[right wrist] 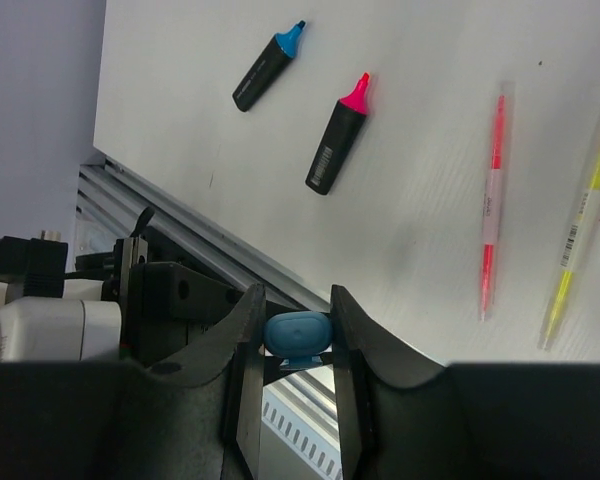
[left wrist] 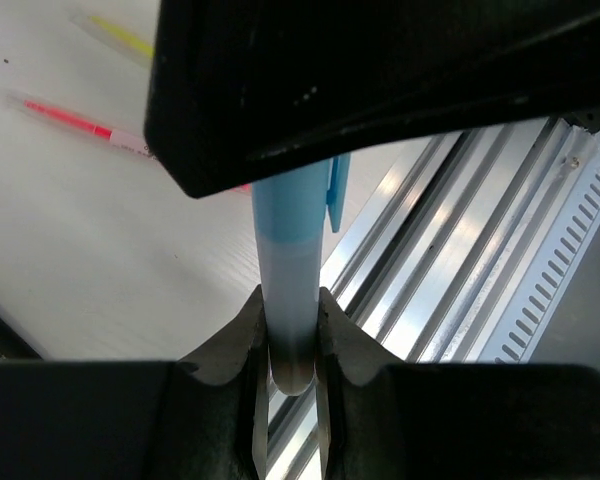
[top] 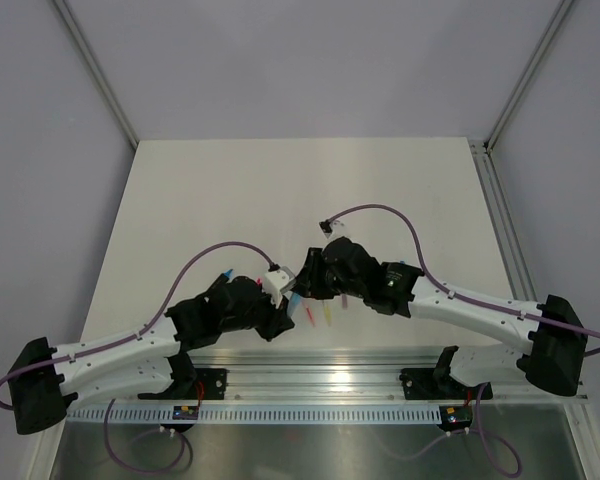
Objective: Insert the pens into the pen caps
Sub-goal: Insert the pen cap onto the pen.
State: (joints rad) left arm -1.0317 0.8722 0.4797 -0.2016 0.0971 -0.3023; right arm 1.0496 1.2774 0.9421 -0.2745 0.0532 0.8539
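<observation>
At centre frame of the overhead view, the left fingers (left wrist: pixel 230 345) gripped the pale-blue pen (left wrist: pixel 288 275) and the right fingers (right wrist: pixel 365 350) clamped the light-blue cap (right wrist: pixel 298 333), apparently lined up so the cap could be pushed home.

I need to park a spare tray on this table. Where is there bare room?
The far half of the table, between the back wall and the left gripper and right gripper, is bare. It is crowded by the rail where they meet: a blue-tipped marker, a pink-tipped marker, a red-pink pen and a yellow pen lie there.
</observation>
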